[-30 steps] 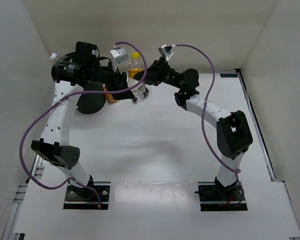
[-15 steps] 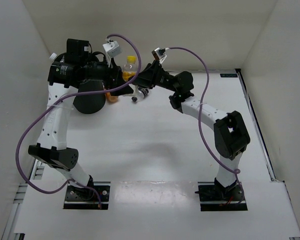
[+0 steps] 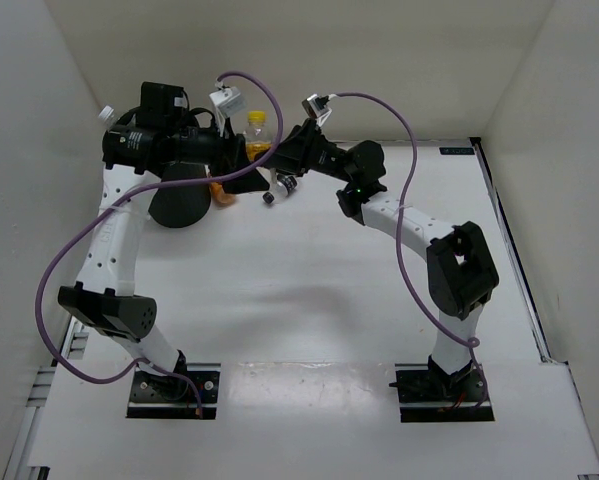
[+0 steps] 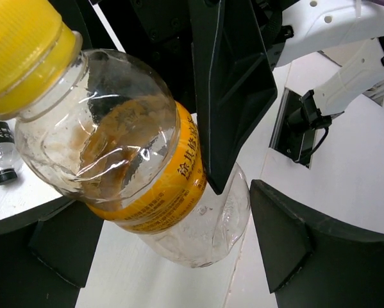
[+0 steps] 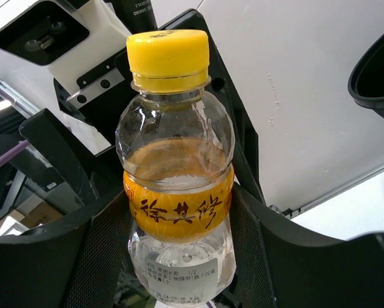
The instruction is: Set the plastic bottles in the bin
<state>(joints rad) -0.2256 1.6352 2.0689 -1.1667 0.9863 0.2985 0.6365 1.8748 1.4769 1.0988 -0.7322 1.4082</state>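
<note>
Black ribbed bin (image 3: 179, 208) on counter (image 3: 309, 270), far left; stubby orange bottle (image 3: 220, 194) just beside it. Beyond, right tool (image 3: 269, 157) clamps yellow-capped bottle (image 3: 258, 140) upright above counter. Left tool (image 3: 241, 168) spread wide, just beside that bottle.

Lighting is bright, even and diffuse, from overhead. Faint soft shadows lie on the table (image 3: 309, 300); the walls (image 3: 279, 60) are a dull grey-beige. Glare spots mark the clear bottle (image 5: 179, 147); close foreground edges read soft.
</note>
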